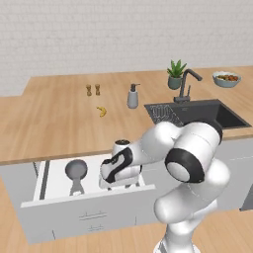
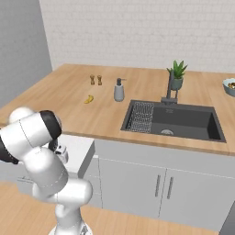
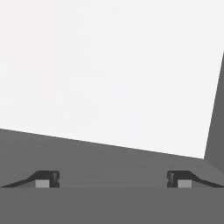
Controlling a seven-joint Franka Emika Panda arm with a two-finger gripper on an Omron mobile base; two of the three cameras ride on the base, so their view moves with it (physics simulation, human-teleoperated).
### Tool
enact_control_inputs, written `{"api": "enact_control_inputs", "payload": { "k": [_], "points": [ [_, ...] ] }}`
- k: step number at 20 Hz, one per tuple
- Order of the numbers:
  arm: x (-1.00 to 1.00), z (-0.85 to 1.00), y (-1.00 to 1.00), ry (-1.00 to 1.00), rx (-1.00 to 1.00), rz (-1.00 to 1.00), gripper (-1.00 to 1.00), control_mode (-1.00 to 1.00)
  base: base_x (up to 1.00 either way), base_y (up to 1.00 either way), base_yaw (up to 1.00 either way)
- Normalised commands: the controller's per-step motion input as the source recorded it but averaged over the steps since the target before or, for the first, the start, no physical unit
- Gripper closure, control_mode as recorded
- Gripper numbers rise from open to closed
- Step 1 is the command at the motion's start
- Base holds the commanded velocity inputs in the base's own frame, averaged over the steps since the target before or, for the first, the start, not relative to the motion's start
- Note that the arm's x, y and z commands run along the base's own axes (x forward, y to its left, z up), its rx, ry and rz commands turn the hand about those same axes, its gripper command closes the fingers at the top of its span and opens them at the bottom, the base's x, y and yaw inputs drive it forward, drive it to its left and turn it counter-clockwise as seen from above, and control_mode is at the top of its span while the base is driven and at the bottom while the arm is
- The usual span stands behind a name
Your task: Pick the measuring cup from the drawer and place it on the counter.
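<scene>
Hiding the fingers (image 3: 113, 180), apparently spread, inside the drawer (image 1: 54, 180).

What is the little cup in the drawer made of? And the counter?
The measuring cup looks like dull grey metal: smooth, even grey with a paler flat handle. The counter looks like light-brown wood, with faint plank lines. It's a rendered scene, so both are guesses from looks.

L-shaped wooden counter (image 1: 54, 118) with pulled-out drawer (image 1: 54, 185) below its front edge.
On the counter: two shakers (image 1: 93, 90) and a banana (image 1: 102, 111) at upper centre, soap dispenser (image 1: 132, 96) beside them, plant (image 1: 175, 74) and bowl (image 1: 226, 78) at upper right. The measuring cup (image 1: 76, 172) lies on the drawer's white floor, lower left.
</scene>
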Motion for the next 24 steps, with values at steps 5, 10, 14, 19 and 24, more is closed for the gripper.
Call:
{"api": "enact_control_inputs", "payload": {
  "k": [5, 10, 14, 19, 24],
  "points": [
    [-1.0, -0.01, 0.13, 0.01, 0.0, 0.02, -1.0, -1.0, 0.0, 0.0, 0.0],
    [-0.61, 0.23, 0.34, 0.01, 0.0, 0.03, -1.0, -1.0, 0.0, 0.0, 0.0],
    [0.03, 0.74, 0.49, -0.11, 0.0, 0.0, -1.0, -1.0, 0.0, 0.0, 0.0],
    [0.16, 0.38, 0.75, -0.11, 0.0, 0.0, -1.0, -1.0, 0.0, 0.0, 0.0],
    [0.43, 0.01, 0.7, 0.01, 0.0, -0.02, -1.0, -1.0, 0.0, 0.0, 0.0]
  ]
}}
